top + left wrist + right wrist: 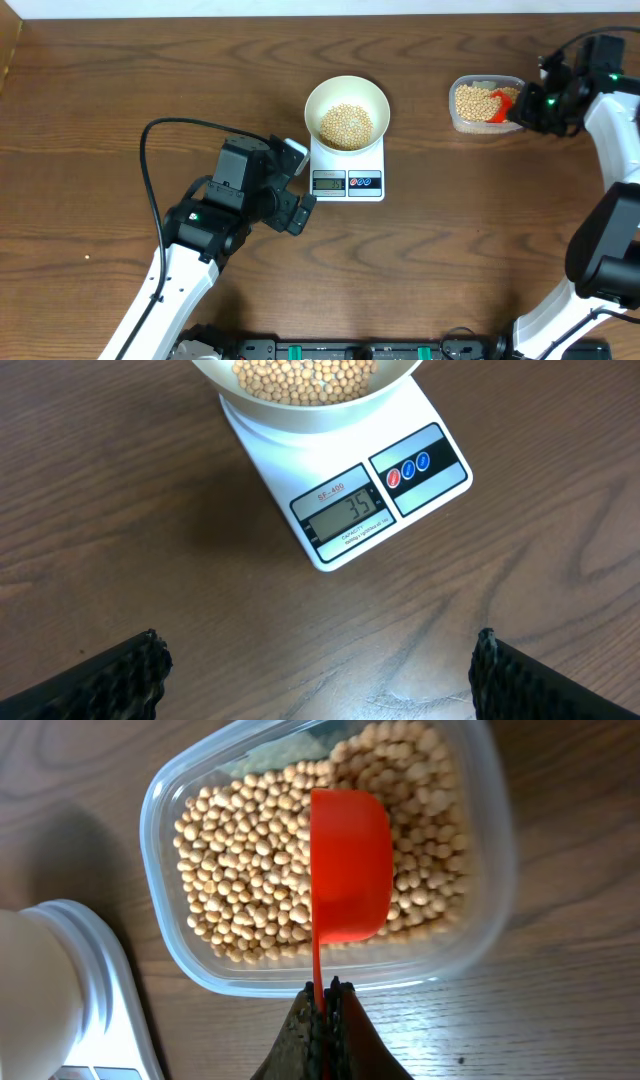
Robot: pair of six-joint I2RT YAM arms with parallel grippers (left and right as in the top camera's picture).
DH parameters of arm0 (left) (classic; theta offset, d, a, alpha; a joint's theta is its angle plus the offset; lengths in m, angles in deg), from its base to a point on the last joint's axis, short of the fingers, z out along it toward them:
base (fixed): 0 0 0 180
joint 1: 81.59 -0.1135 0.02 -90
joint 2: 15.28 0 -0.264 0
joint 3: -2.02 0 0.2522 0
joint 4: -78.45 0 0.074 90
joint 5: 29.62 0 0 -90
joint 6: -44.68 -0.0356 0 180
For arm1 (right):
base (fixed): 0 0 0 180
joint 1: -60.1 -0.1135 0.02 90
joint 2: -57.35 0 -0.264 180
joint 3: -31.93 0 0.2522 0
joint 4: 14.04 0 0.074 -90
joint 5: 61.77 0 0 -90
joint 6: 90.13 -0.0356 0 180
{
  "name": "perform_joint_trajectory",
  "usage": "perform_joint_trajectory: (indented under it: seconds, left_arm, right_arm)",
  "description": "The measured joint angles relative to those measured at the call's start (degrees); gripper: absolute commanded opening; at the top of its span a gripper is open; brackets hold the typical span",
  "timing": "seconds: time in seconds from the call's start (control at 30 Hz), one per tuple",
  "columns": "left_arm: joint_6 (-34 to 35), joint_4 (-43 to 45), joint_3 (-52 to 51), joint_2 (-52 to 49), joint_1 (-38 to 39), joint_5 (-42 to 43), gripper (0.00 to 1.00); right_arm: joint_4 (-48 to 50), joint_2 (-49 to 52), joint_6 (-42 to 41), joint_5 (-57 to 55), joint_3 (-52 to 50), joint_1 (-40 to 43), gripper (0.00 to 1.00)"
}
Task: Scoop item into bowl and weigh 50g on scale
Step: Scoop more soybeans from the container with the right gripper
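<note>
Clamping the thin handle of a red plastic scoop [348, 865] between tightly closed fingers, our right gripper [328, 995] holds the scoop's cup over the soybeans [250, 870] in a clear plastic tub [480, 935] at the far right of the wooden bench [120, 80]. The tan beans cover most of the tub's floor, and we cannot tell whether the scoop carries any, since only its smooth red face shows to the wrist camera. To the tub's left and well apart from it, the white bowl [330, 92] sits on the platform of the white digital scale [375, 165], with a shallow heap of soybeans lying in its bottom. From the left wrist we read 35 on the grey display [352, 510], which sits beside three round buttons [397, 475], one red and two blue. Our left gripper [315, 680] hovers released just to the left of the scale, its two black fingers [125, 675] spread wide and touching nothing.
</note>
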Motion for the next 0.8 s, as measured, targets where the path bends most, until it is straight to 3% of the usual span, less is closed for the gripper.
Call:
perform_joint_trajectory:
  seconds: [0.8]
  left_arm:
    - [0.00, 0.00, 0.00, 0.00, 0.00, 0.00, 0.98]
  right_arm:
    - [0.90, -1.81, 2.05, 18.53, -0.02, 8.17, 0.01]
